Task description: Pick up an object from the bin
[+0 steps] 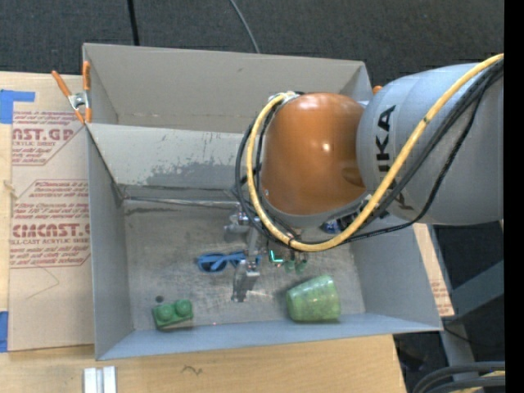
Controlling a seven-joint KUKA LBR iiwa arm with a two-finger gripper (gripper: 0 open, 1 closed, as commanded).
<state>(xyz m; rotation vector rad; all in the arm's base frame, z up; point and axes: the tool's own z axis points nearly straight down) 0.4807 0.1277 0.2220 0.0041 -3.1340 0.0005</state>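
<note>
**The gripper is low in the bin, next to a blue thing**

On the big grey arm (446, 162) at the right of the frame, the black letters "KA" (383, 131) can be read. They are turned on their side, and the rest of the word is hidden behind the cables. No other writing can be read on the robot or on the things in the bin. A yellow cable (327, 244) is looped around the orange cover.

The gripper (244, 283) is seen below the orange cover, down near the floor of the grey bin (164, 146), a little below the middle of the frame. It cannot be told whether it is spread or pressed together (it is small and dark against the grey floor). Nothing is seen held in it.

A blue thing (214, 261) with thin curved parts is lying flat on the floor just to the left of the gripper. It cannot be told whether the two are touching.

A green cup (313, 300) is lying on its side near the gripper, to its lower right, by the front wall. A green brick (173, 313) with round bumps on top is found in the lower left corner of the bin, well apart from the gripper.
</note>
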